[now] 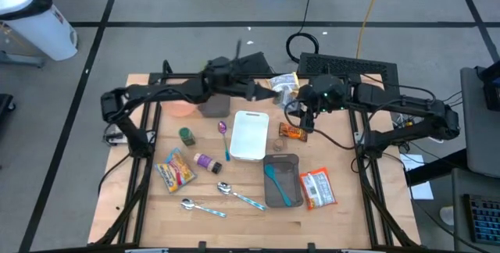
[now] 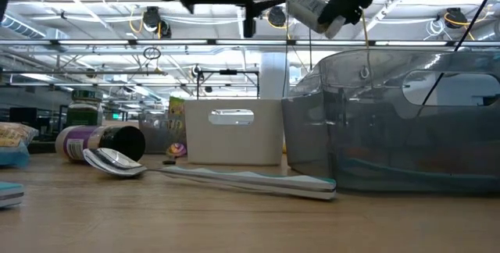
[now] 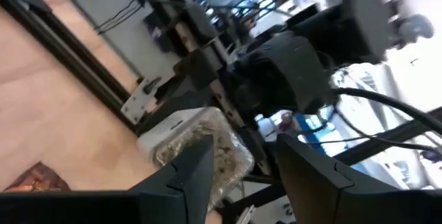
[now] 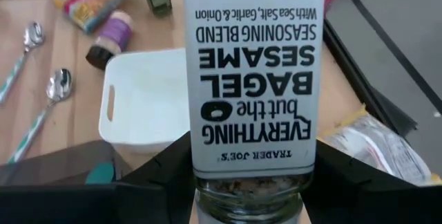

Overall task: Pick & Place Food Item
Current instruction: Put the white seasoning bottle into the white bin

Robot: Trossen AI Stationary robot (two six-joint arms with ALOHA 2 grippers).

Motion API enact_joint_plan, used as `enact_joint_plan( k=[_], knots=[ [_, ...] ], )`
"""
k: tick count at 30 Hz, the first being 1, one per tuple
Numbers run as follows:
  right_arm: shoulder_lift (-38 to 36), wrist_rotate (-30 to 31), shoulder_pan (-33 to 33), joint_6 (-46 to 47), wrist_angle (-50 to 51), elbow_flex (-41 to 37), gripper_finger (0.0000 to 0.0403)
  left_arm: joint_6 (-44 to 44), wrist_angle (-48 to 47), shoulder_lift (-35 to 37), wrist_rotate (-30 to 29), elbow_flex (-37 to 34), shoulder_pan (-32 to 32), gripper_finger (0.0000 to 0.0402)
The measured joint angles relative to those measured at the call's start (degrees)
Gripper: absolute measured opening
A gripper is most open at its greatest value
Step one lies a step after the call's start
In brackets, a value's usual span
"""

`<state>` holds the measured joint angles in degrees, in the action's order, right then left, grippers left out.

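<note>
1. While both arms reach over the far middle of the table (image 1: 125,206), the right gripper (image 4: 250,172) pinches a seasoning jar (image 4: 250,72) between its two fingers.
2. In the low view, the jar hangs in the air, tilted, above the grey tub (image 2: 406,120).
3. The left gripper (image 3: 238,165) is just beside the jar; its fingers are spread and hold nothing.
4. A white tray (image 1: 250,134) lies below on the table, with a blue utensil (image 1: 277,184) inside the grey tub near it.
</note>
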<state>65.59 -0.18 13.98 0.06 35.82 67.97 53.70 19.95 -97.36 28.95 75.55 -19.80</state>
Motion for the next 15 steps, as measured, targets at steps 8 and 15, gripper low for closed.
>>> enact_joint_plan(
  k=[8, 15],
  knots=[
    [-2.1, 0.1, 0.0, -0.2, 6.1, 0.0, 0.0190, -1.1, -6.5, -4.3, -0.7, 6.8, 0.6, 0.0166],
    [-3.5, 0.0, 0.0, -0.6, 8.6, 0.0, 0.0190, -4.9, -3.8, -4.4, -1.4, 6.8, 0.1, 0.0166]
  ],
)
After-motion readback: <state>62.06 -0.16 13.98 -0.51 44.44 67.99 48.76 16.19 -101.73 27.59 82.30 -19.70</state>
